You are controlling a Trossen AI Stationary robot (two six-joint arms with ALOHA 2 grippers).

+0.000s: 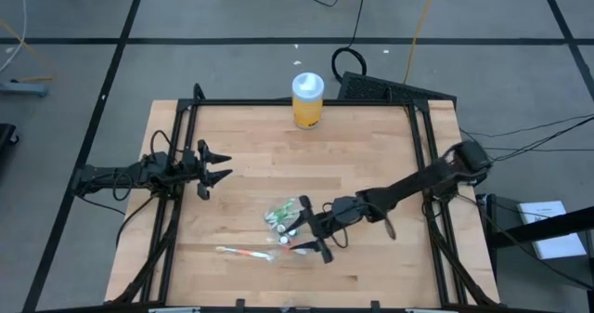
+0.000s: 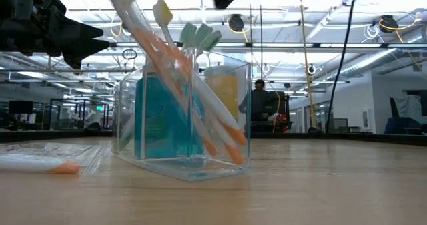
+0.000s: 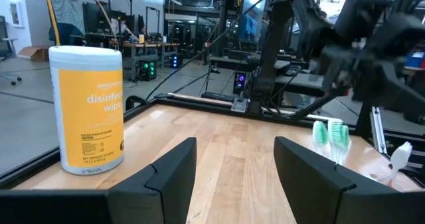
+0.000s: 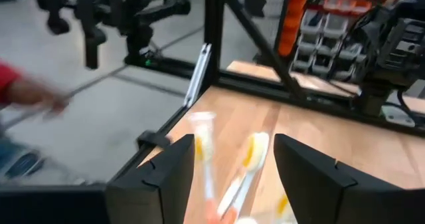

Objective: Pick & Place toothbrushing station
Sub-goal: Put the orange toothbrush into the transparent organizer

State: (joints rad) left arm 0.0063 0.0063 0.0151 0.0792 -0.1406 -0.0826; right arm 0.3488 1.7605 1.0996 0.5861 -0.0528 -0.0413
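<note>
The toothbrushing station (image 2: 183, 118) is a clear plastic container. It stands on its base on the wooden table, slightly left of centre (image 1: 286, 218). Several toothbrushes lean in it, heads up (image 2: 193, 35), beside a blue-green item. My right gripper (image 1: 304, 229) is open and hovers next to and above the container's right side. In the right wrist view, brush heads (image 4: 255, 151) show between its spread fingers (image 4: 232, 144). My left gripper (image 1: 223, 164) waits open at the table's left, also seen in its wrist view (image 3: 234, 144).
A yellow jar with a white lid (image 1: 307, 100) stands at the far edge. A wrapped toothbrush (image 1: 246, 252) lies near the front edge, left of the container. Black frame rails (image 1: 422, 164) run along the table's sides. A person's sleeve and hand (image 4: 30, 91) show beyond the table.
</note>
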